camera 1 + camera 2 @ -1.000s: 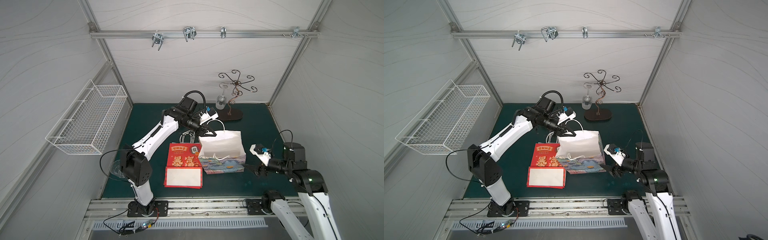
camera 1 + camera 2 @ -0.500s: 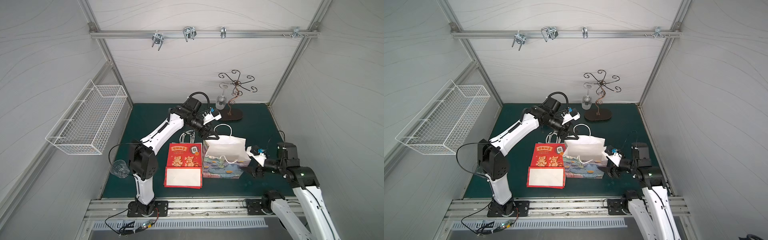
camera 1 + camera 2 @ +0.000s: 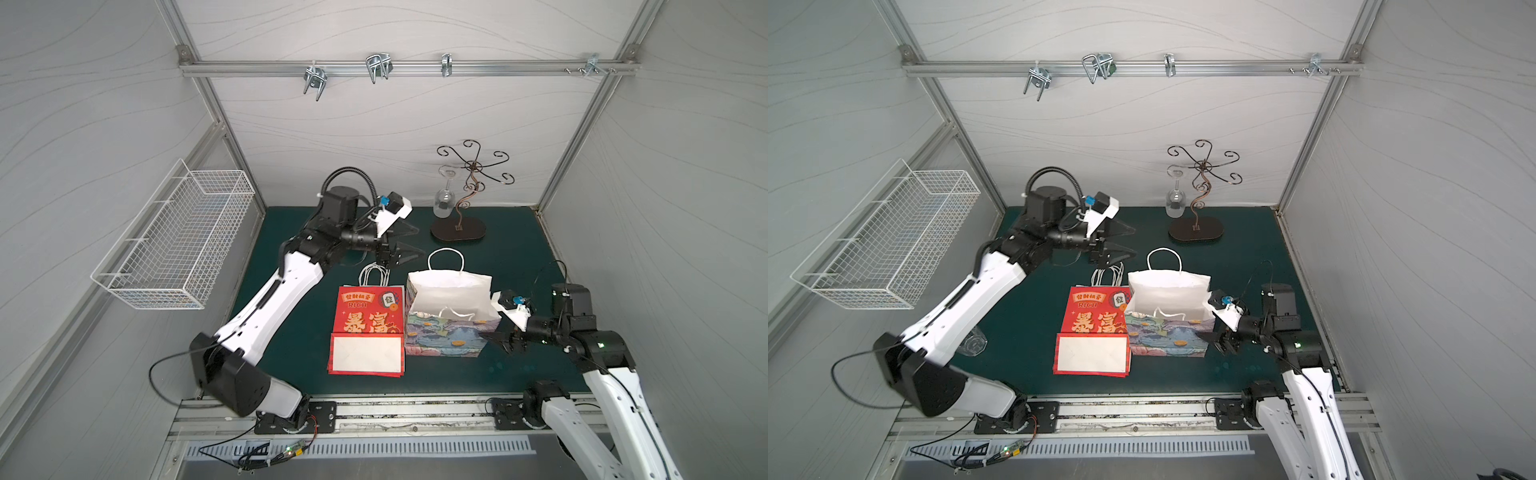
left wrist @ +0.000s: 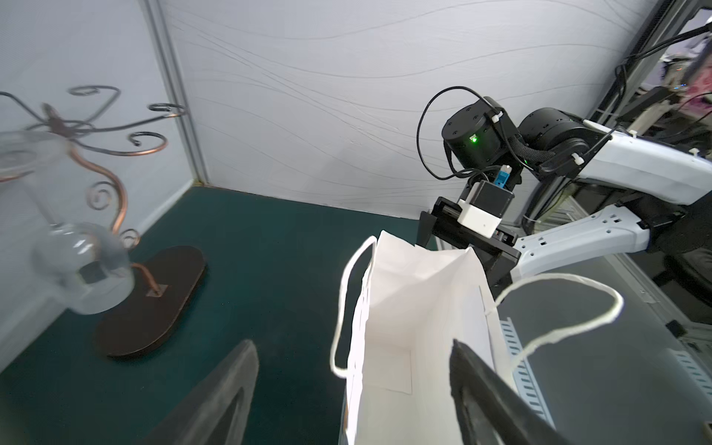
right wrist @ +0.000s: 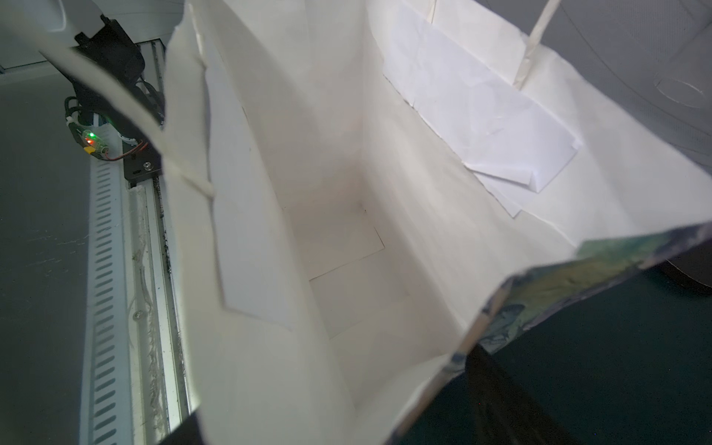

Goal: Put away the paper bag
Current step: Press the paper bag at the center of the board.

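Since both claws, left gripper (image 3: 405, 253) and right gripper (image 3: 500, 338), gape empty, that floppy, light paper bag (image 3: 449, 316) standing mid-frame probably wants grabbing by its rope handle (image 3: 446, 259)

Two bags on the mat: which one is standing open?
The floral-printed bag with the white inside stands open beside the right pincer; the red bag lies folded flat.

Left arm extended across the desk, its claw (image 3: 405, 245) spread wide with nothing between the jaws. Right arm bent low at the front, elbow raised; its claw (image 3: 500, 336) likewise parted, gripping nothing.
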`<state>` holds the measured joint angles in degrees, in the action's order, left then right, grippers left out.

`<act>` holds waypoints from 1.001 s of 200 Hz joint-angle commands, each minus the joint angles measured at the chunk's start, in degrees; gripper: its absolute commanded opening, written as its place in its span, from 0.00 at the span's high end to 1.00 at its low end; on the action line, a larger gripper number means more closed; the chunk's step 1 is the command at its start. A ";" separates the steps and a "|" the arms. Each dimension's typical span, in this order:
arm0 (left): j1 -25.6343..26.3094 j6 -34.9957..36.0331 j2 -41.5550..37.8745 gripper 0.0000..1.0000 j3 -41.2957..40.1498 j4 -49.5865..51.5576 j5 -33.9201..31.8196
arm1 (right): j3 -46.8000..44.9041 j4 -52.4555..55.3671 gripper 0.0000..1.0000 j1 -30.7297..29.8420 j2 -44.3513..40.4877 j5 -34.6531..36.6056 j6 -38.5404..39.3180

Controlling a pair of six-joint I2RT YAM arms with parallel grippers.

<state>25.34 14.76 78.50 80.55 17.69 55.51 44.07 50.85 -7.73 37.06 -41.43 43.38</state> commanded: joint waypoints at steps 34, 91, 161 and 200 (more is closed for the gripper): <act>-1.61 -9.03 -21.43 0.31 -35.03 -14.40 -19.07 | 0.13 1.06 0.21 0.17 -0.11 -1.70 1.36; 1.84 -13.50 -33.87 0.19 -60.55 -25.98 -15.66 | 0.65 0.86 0.21 -1.10 2.34 -2.40 1.78; 14.39 -15.57 -24.23 0.11 -62.02 -35.59 -29.43 | 0.93 0.89 0.22 -1.31 2.49 -1.51 1.43; 18.61 -15.99 -14.67 0.10 -61.19 -44.81 -33.76 | 0.60 2.21 0.22 -1.27 2.84 -0.55 2.59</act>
<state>42.28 0.25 59.11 18.02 -16.29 25.63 44.07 51.13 -8.67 39.90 -42.11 44.93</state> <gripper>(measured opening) 0.896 0.778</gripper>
